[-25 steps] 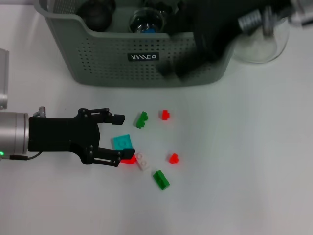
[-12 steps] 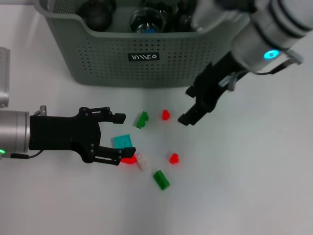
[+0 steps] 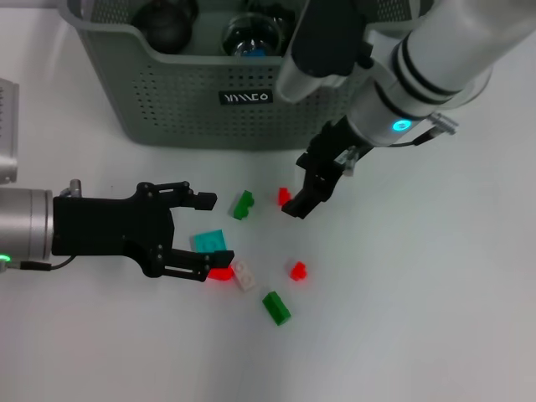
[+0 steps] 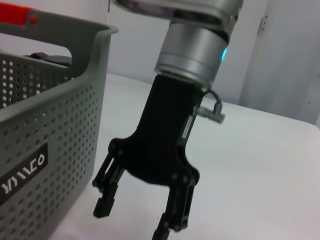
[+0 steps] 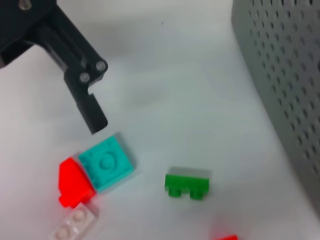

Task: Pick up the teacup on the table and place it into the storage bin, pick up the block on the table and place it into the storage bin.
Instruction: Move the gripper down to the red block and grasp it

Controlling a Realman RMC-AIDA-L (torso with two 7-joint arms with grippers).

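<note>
White table (image 3: 435, 318): scattered blocks (image 3: 275, 307) between open left claw (image 3: 208, 232), right claw (image 3: 303, 194).

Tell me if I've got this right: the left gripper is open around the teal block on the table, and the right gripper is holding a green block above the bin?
Not quite. The right gripper is empty and open, low over the table beside a small red block, as the head view shows. The left gripper is indeed open, but above the teal block, not around it.

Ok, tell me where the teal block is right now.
In the head view the teal block lies on the table below the left gripper's open fingers, touching a red block, in front of the storage bin.
</note>
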